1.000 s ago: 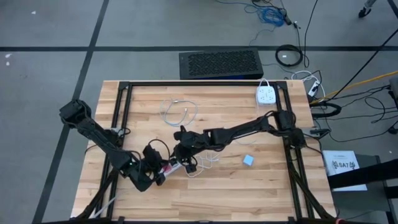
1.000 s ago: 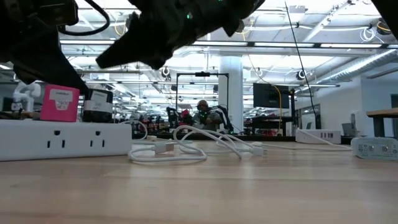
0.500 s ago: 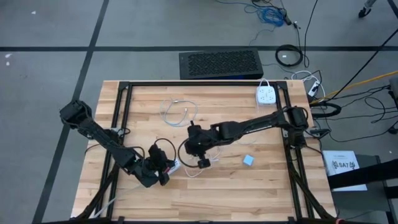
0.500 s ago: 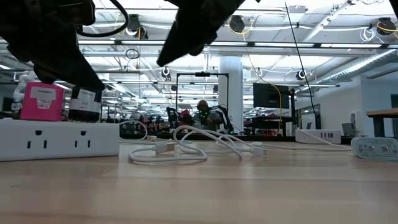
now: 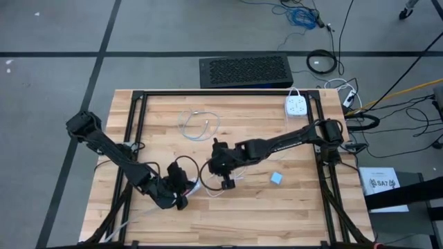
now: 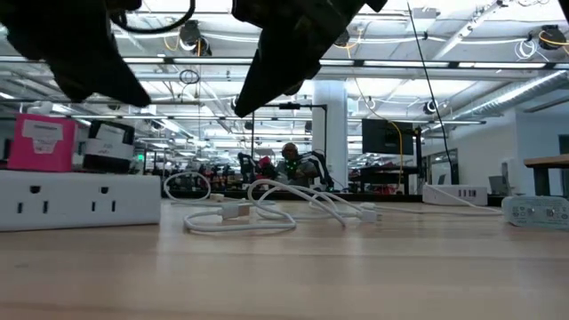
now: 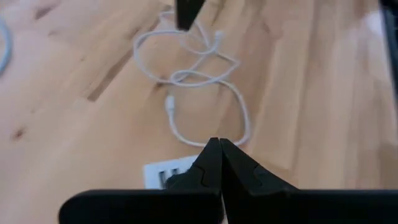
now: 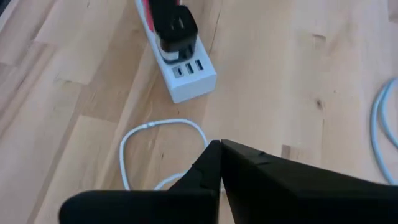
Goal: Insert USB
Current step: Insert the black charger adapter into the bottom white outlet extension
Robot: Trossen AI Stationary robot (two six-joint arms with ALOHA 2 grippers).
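A white power strip (image 6: 80, 200) lies on the wooden table at the near left, with a pink plug (image 6: 40, 142) and a black plug (image 8: 175, 28) standing in it. Its USB ports (image 8: 186, 70) face a loose white USB cable (image 6: 267, 209), whose connector (image 7: 169, 102) lies on the wood. My left gripper (image 7: 217, 146) is shut and hovers over the strip's USB end (image 7: 163, 174). My right gripper (image 8: 219, 146) is shut and empty. It hangs above the cable's loop (image 8: 158, 130), right of the strip. My left gripper slants down over the USB end of the strip, with its fingers shut. It does not touch the strip.
A second white cable (image 5: 199, 124) lies coiled toward the far edge. A white adapter (image 5: 296, 106) sits at the far right and a small blue square (image 5: 277, 178) lies right of my right gripper. Black frame rails (image 5: 135, 131) run along the table's sides.
My right gripper has drawn away from the power strip toward the table's right, and it now tips more steeply down. The strip, with its plugs, has slid a little toward the table's left edge. The cable has stayed on the wood.
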